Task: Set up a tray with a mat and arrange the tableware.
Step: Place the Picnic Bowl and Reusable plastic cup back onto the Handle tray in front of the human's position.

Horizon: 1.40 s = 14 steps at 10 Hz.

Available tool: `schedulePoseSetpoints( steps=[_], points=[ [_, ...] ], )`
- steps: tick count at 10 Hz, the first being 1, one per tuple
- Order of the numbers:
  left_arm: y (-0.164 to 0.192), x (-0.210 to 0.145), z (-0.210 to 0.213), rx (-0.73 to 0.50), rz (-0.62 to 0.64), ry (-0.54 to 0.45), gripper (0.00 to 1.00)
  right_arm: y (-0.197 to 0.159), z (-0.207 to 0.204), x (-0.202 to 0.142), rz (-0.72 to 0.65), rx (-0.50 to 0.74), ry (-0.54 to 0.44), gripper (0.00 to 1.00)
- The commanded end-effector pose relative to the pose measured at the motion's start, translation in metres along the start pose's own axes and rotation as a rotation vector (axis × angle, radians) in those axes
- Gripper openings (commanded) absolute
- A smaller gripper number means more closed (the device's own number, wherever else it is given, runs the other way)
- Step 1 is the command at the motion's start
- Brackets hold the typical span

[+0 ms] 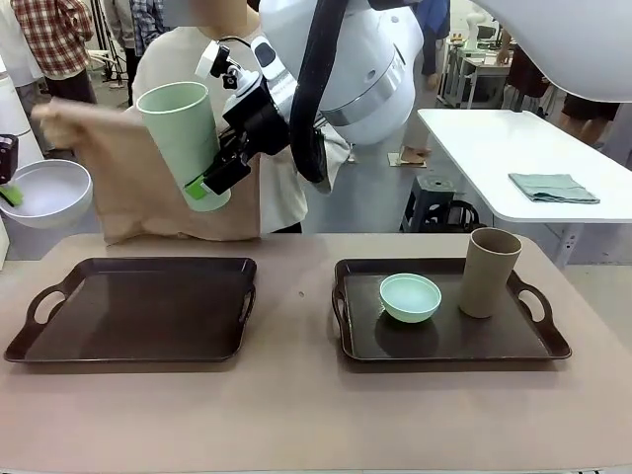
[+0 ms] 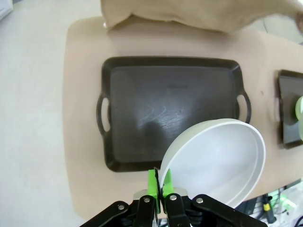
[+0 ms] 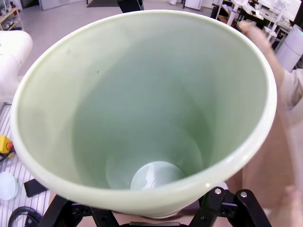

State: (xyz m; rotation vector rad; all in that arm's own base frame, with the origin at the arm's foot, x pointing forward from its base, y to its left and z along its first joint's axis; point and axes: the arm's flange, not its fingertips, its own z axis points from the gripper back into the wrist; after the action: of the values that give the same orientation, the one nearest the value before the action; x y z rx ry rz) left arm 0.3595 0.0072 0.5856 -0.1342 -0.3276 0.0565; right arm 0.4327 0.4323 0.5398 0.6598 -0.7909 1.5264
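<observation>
Holding the pale green cup (image 1: pixel 181 133) at upper left, we are clamping our right gripper (image 1: pixel 207 180) wide around its lower wall; our left gripper (image 2: pixel 159 189), closed tight, is pinching the white bowl (image 2: pixel 218 163) by its rim, lower centre.

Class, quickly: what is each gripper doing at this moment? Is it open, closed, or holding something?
The left gripper is closed, pinching the rim of the white bowl.
The right gripper is closed around the pale green cup, held in the air.
</observation>
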Motion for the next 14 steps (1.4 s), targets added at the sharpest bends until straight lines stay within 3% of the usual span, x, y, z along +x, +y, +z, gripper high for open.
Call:
schedulePoseSetpoints(
  steps=[1,14],
  points=[
    [0.0005,0.0008,0.0011,-0.017,-0.014,-0.006,0.0,-0.0013,0.0005,-0.0003,0.01,-0.004,-0.013,0.21],
    [0.0005,0.0008,0.0011,-0.017,-0.014,-0.006,0.0,-0.0013,0.0005,-0.0003,0.01,-0.004,-0.013,0.21]
  ],
)
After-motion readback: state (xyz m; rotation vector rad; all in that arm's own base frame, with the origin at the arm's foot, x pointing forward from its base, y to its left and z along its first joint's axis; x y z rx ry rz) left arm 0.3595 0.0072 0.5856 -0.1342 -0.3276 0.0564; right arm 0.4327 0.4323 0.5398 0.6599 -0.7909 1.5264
